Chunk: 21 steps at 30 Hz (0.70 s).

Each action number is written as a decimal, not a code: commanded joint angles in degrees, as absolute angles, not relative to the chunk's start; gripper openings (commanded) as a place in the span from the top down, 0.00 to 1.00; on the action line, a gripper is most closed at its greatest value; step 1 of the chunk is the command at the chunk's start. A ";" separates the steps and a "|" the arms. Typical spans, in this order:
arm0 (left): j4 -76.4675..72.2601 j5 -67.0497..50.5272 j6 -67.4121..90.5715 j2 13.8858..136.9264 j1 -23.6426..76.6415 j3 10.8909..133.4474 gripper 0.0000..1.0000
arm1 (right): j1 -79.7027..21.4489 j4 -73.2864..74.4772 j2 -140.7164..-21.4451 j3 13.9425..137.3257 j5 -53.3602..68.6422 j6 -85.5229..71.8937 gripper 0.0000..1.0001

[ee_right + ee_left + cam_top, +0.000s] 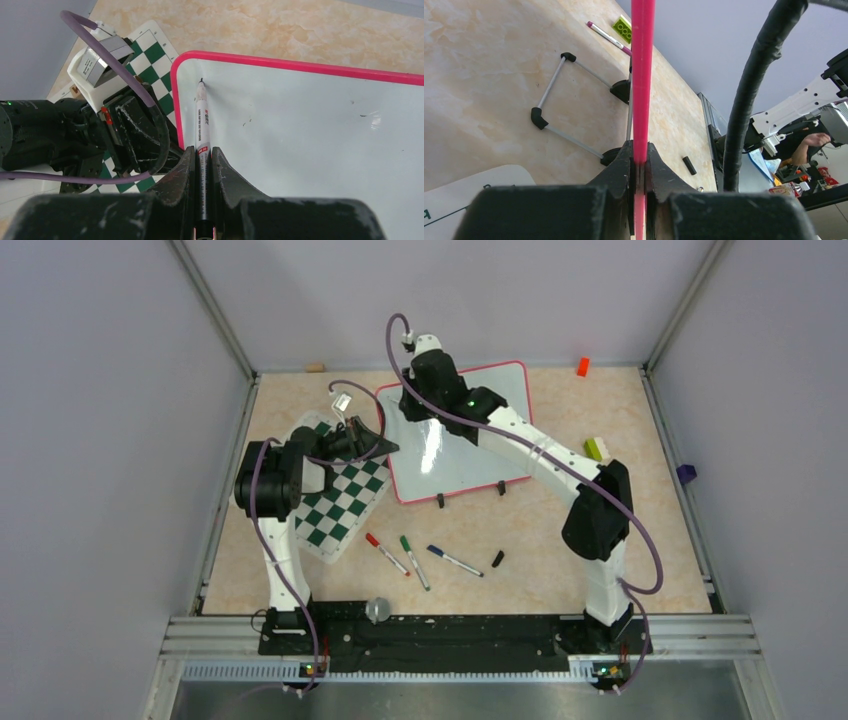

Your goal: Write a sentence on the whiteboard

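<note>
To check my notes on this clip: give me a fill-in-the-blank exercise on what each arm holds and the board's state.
1. The left fingers clamp the whiteboard's frame; the marker sits in the ____.
2. The marker's tip rests on the ____.
3. The board face seen from the right wrist bears ____ letters.
Missing: right fingers; whiteboard; no.
</note>
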<state>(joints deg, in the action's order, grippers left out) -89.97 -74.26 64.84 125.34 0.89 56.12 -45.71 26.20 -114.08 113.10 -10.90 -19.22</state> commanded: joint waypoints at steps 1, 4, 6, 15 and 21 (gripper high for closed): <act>-92.68 -77.89 66.45 123.42 2.35 55.02 1.00 | -46.41 25.64 -112.27 111.55 -11.39 -19.55 1.00; -92.72 -77.96 66.36 123.26 2.37 54.87 1.00 | -46.44 25.60 -111.49 110.25 -11.27 -19.76 1.00; -92.68 -77.88 66.28 123.22 2.38 54.79 1.00 | -46.41 25.65 -110.89 109.23 -11.24 -20.15 1.00; -92.72 -77.87 65.92 122.79 2.43 54.49 1.00 | -46.41 25.92 -108.86 106.34 -10.54 -21.50 1.00; -92.71 -77.78 65.83 122.74 2.46 54.50 1.00 | -46.46 26.18 -108.38 105.17 -9.91 -22.55 1.00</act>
